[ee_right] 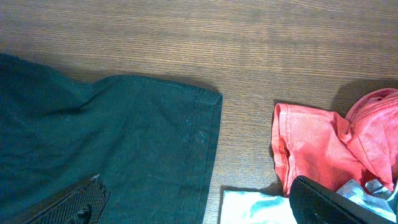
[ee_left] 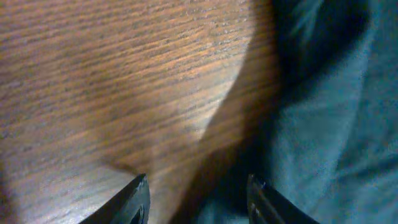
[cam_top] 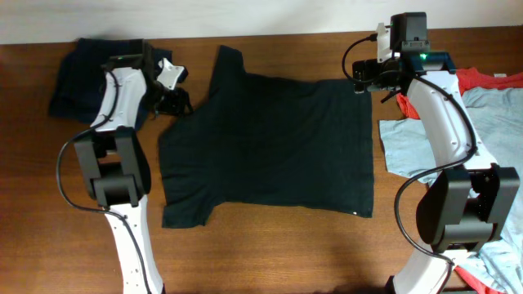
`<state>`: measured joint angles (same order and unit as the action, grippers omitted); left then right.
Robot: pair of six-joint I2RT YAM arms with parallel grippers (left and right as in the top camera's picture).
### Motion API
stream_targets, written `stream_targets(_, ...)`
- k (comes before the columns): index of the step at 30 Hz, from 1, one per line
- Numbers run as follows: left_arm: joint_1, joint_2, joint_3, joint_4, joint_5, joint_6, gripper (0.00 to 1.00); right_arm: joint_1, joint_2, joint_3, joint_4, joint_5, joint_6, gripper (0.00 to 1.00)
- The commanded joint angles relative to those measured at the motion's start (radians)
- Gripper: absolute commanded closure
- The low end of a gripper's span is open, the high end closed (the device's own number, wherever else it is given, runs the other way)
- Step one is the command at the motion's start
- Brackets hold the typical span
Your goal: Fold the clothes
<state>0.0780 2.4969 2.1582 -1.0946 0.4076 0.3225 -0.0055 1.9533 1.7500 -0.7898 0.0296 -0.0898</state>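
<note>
Cloth lies spread and not yet folded. From overhead, the black T-shirt [cam_top: 270,147] is flat on the tabletop [cam_top: 270,261], with its sleeves toward the left arm and its hem toward the right arm. The left gripper [cam_top: 174,100] sits at the shirt's shoulder edge, and the right gripper [cam_top: 365,82] hovers over a hem corner [cam_top: 368,82]. A dark navy shirt [cam_top: 82,77] lies beyond the shoulder side. A light blue-grey shirt [cam_top: 409,143] and a red-orange shirt [cam_top: 482,79] lie beyond the hem.

In the left wrist view, the jaws are partly parted over bare wood and grasp nothing. The black cloth is just beside them.

In the right wrist view, the jaws are spread wide and released above the hem corner.

By my judgement the first fold is being set up. Next, each gripper needs to pinch its own edge of the shirt.
</note>
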Motion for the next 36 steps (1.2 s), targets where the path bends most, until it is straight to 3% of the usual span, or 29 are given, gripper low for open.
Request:
stream_targets(1,0.05,0.006,0.05,-0.004,0.193,0.009,0.47,0.005,0.002,0.0,0.0,0.002,0.005,0.01)
stream_targets(4,0.075,0.006,0.05,-0.011,0.256,0.009,0.47,0.005,0.002,0.0,0.0,0.002,0.005,0.01)
stream_targets(12,0.061,0.007,0.049,-0.08,0.257,0.103,0.48,0.005,0.002,0.0,0.0,0.002,0.005,0.01)
stream_targets(21,0.035,0.008,0.047,-0.093,0.167,0.102,0.48,0.005,0.002,0.0,0.0,0.002,0.005,0.01)
stream_targets(36,0.033,0.011,-0.024,-0.06,0.16,0.103,0.48,0.005,0.002,0.0,0.0,0.002,0.005,0.01)
